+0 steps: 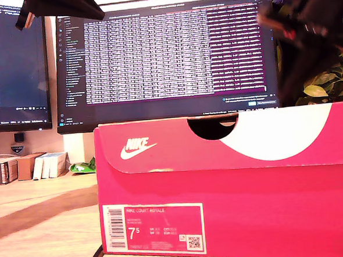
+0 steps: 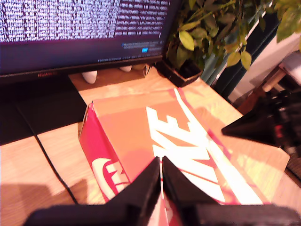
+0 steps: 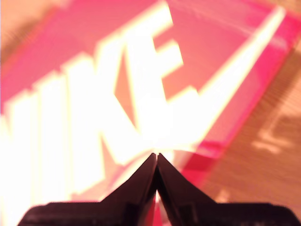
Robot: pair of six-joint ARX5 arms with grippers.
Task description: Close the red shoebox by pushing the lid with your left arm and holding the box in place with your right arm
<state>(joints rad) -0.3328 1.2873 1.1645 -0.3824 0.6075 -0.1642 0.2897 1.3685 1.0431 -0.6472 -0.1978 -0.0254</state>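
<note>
The red shoebox (image 1: 235, 218) fills the lower right of the exterior view, and its lid (image 1: 161, 146) lies down over the box. In the first wrist view my first gripper (image 2: 161, 172) is shut on nothing, its tips just above the lid (image 2: 131, 127) near the white lettering. Another dark gripper (image 2: 226, 131) hovers over the lid's far side, toward the plant. My second gripper (image 3: 156, 157) is shut and empty, close over the blurred lid (image 3: 94, 70) near one edge. The exterior view shows a dark arm part (image 1: 65, 7) at its top left and a blurred arm (image 1: 305, 21) at its top right.
Monitors (image 1: 167, 53) stand right behind the box. A leafy plant (image 2: 211, 42) sits at the exterior view's right. Small boxes (image 1: 22, 167) and a green wrapper (image 1: 83, 166) lie at the exterior view's left. A black cable (image 2: 47, 155) runs across the wooden table (image 1: 44, 229).
</note>
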